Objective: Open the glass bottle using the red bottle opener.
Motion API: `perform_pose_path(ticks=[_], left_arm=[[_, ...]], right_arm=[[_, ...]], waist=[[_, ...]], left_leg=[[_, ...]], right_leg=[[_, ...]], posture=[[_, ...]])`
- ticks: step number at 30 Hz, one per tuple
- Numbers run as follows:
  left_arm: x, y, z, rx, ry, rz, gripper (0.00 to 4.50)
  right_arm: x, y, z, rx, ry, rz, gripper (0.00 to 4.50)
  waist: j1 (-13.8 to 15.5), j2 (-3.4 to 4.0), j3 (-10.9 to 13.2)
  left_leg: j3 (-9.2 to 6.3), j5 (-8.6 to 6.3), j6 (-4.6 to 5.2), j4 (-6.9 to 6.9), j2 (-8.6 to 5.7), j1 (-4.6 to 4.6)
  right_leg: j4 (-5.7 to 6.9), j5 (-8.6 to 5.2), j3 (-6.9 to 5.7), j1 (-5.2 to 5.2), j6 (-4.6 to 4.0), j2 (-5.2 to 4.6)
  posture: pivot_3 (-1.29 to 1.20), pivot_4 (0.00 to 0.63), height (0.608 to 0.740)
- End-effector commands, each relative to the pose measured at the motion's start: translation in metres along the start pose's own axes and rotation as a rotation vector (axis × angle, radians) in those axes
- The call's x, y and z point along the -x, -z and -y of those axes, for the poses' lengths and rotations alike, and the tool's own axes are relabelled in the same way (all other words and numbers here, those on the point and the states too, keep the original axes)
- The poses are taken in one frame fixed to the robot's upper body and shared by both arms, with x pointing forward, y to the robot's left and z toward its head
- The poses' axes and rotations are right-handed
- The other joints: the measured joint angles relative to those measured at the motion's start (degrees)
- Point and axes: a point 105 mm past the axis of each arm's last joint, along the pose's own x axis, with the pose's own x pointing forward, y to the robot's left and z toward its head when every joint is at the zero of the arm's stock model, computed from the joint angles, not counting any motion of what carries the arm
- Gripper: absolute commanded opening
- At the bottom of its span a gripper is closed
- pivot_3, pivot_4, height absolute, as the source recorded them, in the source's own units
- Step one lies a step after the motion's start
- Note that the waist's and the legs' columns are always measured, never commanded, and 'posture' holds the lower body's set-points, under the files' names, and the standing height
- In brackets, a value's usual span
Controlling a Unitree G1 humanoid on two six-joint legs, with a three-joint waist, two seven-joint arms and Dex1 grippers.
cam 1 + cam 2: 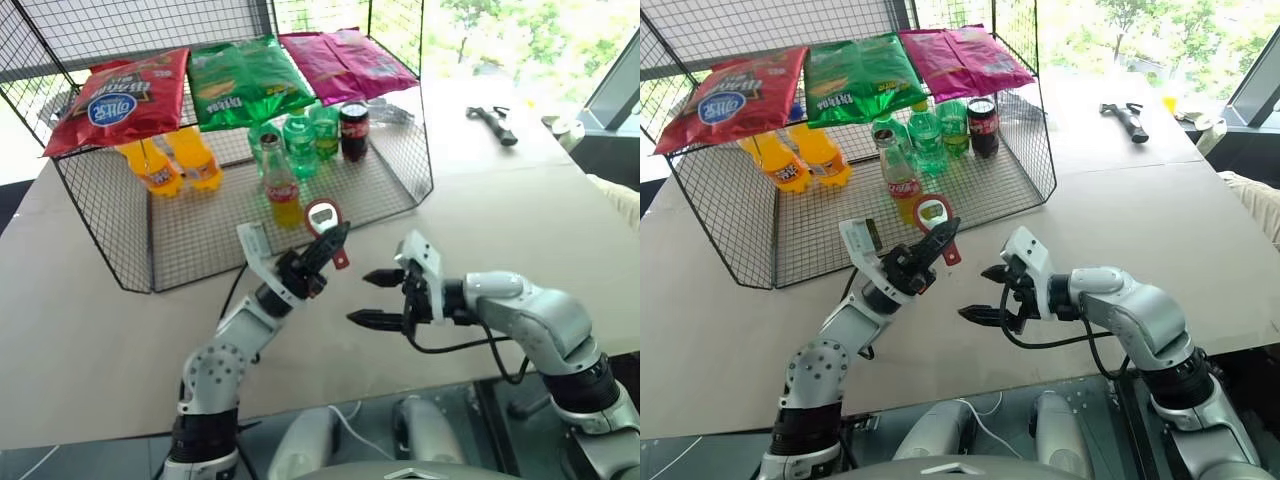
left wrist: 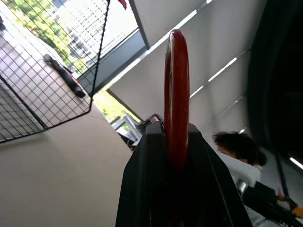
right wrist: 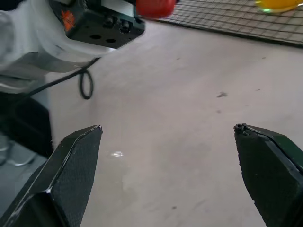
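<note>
- Your left fingers (image 1: 322, 250) pinch the red opener (image 1: 324, 218), its loop up near the glass bottle (image 1: 280, 190) standing on the wire rack (image 1: 200, 240).
- Your right fingers (image 1: 378, 298) hang spread above the tabletop (image 1: 520, 220); reach for the opener's handle end first.
- Seat the loop squarely on the cap.
</note>
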Motion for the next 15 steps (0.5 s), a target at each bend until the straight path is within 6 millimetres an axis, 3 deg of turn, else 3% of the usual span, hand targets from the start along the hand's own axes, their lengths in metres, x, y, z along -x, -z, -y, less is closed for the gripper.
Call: perform_pose_path(ticks=[1, 11, 12, 14, 15], left_arm=[[0.000, 0.003, 0.006, 0.009, 0.065, -0.053, 0.03], [-0.006, 0.009, 0.003, -0.010, 0.107, -0.083, 0.03], [-0.006, 0.009, 0.003, -0.010, 0.108, -0.083, 0.00], [-0.007, 0.011, 0.003, -0.008, 0.112, -0.082, 0.00], [-0.007, 0.012, 0.004, -0.008, 0.114, -0.080, 0.00]], right_arm=[[0.007, -0.024, -0.011, -0.009, -0.056, 0.043, 4.50], [0.009, -0.044, -0.009, -0.051, -0.053, 0.054, 4.50], [0.009, -0.044, -0.008, -0.052, -0.047, 0.050, 3.99], [0.009, -0.044, -0.008, -0.056, -0.045, 0.042, 3.43], [0.010, -0.043, -0.009, -0.060, -0.051, 0.036, 2.88]], waist=[[0.0, 0.00, 0.0], [0.1, 0.00, 0.0], [0.1, 0.00, 0.0], [0.1, 0.00, 0.0], [0.0, 0.00, 0.0]], left_leg=[[0.01, 0.00, 0.00, 0.00, -0.01, 0.00], [0.02, 0.00, 0.00, -0.01, -0.06, 0.00], [0.02, 0.00, 0.00, -0.01, -0.05, -0.01], [0.03, 0.00, 0.00, -0.02, -0.05, -0.02], [0.03, 0.00, 0.00, -0.01, -0.05, -0.02]], right_leg=[[0.00, 0.00, 0.00, 0.01, 0.00, 0.00], [-0.02, 0.00, 0.02, 0.00, -0.01, -0.03], [-0.02, 0.00, 0.02, -0.01, -0.01, -0.03], [-0.02, 0.00, 0.03, -0.03, -0.01, -0.03], [-0.02, 0.00, 0.04, -0.03, -0.01, -0.04]], posture=[[0.00, 0.150, 0.740], [0.00, 0.150, 0.740], [0.00, 0.150, 0.740], [0.00, 0.150, 0.740], [0.00, 0.150, 0.740]])
